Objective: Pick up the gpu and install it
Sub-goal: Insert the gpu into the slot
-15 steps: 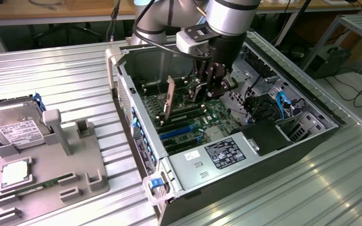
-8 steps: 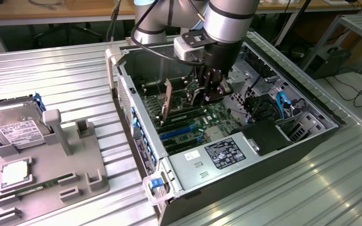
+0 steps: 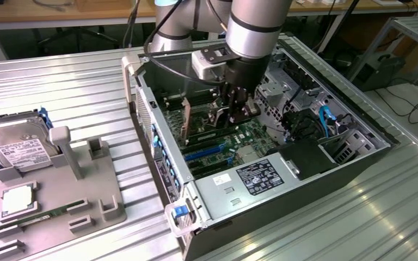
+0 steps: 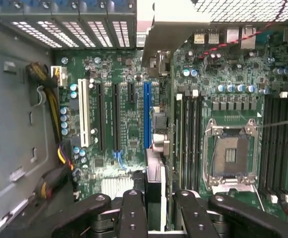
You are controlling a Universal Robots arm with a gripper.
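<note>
The black two-fingered gripper [image 3: 237, 111] hangs inside the open dark metal computer case [image 3: 354, 163], jaws narrowed on the gpu [image 3: 185, 122], a thin dark circuit card with a pale metal bracket strip, held edge-down above the green motherboard [image 3: 249, 136]. In the wrist view the gpu [image 4: 156, 64] runs straight away from the gripper [image 4: 160, 210], its bracket end reaching toward the perforated rear wall of the case, and its lower edge sits just beside the long blue expansion slot [image 4: 147, 114], not yet seated as far as I can judge.

To do this step well, the card edge should line up along the whole length of the blue slot rather than the neighbouring black memory slots [image 4: 186, 139], and the bracket should meet its opening in the rear wall squarely. A tilt would likely jam one corner, so a level, straight descent with even pressure seems wise.

On the ribbed metal tabletop [image 3: 71, 87], a grey parts tray [image 3: 96, 201] carries a silver hard drive with a white label [image 3: 17, 147], well apart from the case
</note>
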